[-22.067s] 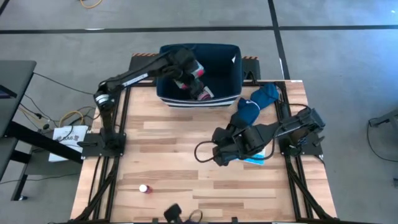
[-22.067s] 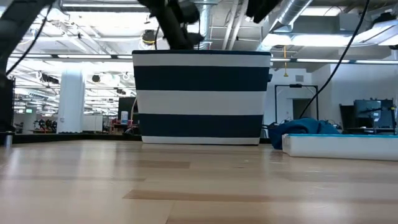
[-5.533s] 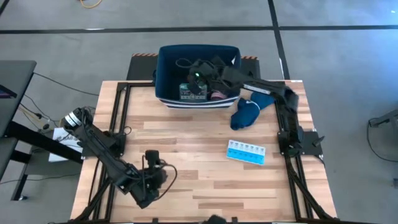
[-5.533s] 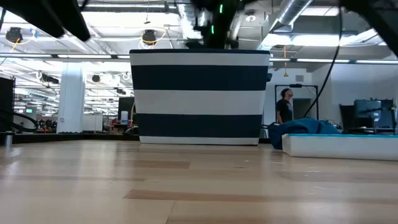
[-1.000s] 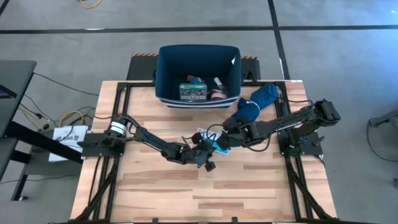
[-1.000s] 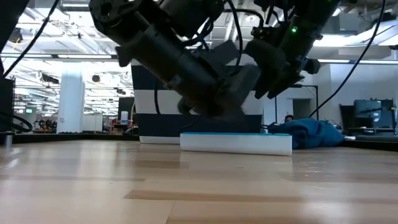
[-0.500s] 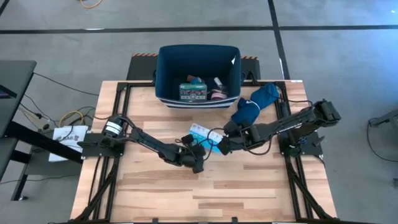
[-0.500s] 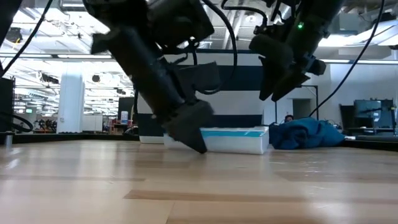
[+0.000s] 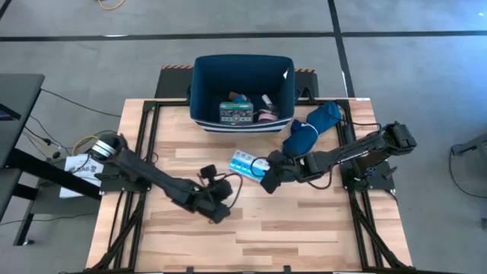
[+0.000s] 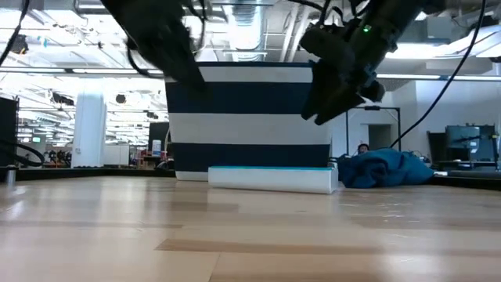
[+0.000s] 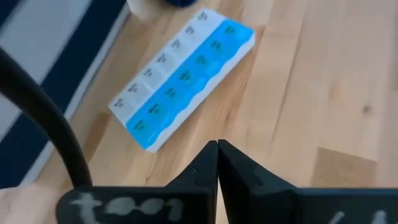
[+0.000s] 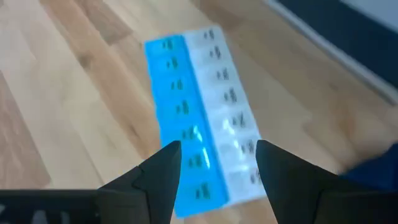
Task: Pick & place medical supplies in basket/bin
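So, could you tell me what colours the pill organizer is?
Pill organizer: one bright blue row, one white; clearest in right wrist view.

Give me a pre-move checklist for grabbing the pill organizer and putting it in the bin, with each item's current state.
1. Pill organizer lies flat on the table, nothing holding it: ok.
2. Right gripper open, lined up over the organizer's end: ok.
3. Right gripper's fingers low enough to close on it: not yet.
4. Left gripper shut, clear of the organizer: ok.
5. Bin upright behind the organizer, room left inside: ok.
6. Blue cloth apart from the organizer: ok.
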Controlling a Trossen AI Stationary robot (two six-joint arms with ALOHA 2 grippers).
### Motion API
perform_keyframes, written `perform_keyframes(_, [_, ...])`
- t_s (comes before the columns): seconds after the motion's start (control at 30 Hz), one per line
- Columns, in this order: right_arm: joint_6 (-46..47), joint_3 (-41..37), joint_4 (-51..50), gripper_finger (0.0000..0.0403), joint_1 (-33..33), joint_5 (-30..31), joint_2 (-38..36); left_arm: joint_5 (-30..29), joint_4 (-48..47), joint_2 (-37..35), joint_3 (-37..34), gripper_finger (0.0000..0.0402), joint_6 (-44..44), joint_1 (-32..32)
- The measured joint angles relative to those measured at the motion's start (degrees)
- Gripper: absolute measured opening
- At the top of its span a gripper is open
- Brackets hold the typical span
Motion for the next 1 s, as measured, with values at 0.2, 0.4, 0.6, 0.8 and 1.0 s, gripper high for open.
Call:
perform_keyframes(0.2, [-0.75, 0.00, 1.29, 0.0195, -2.87, 0.03, 0.17, -3.73, -3.43, -7.64, 0.02, 0.0000, -2.86, -4.81])
perform_keyframes(0.4, [-1.52, 0.21, 7.20, 0.0186, -3.24, -1.49, 5.35, -8.29, -8.23, -12.49, -0.02, 0.0000, -5.02, -9.57])
perform_keyframes(0.6, [-0.68, 0.81, 4.10, 0.0173, -4.13, 2.57, 9.52, -12.54, -17.01, -13.87, -0.06, 0.0000, -14.52, -12.76])
perform_keyframes(0.8, [1.28, 0.90, 3.75, 0.0150, -5.01, 3.13, 8.88, -13.73, -22.00, -13.78, -0.04, 0.0000, -21.06, -14.93])
perform_keyframes(1.0, [3.36, 0.92, 3.74, 0.0118, -5.02, 2.63, 10.70, -16.01, -22.75, -13.78, -0.04, 0.0000, -22.42, -17.22])
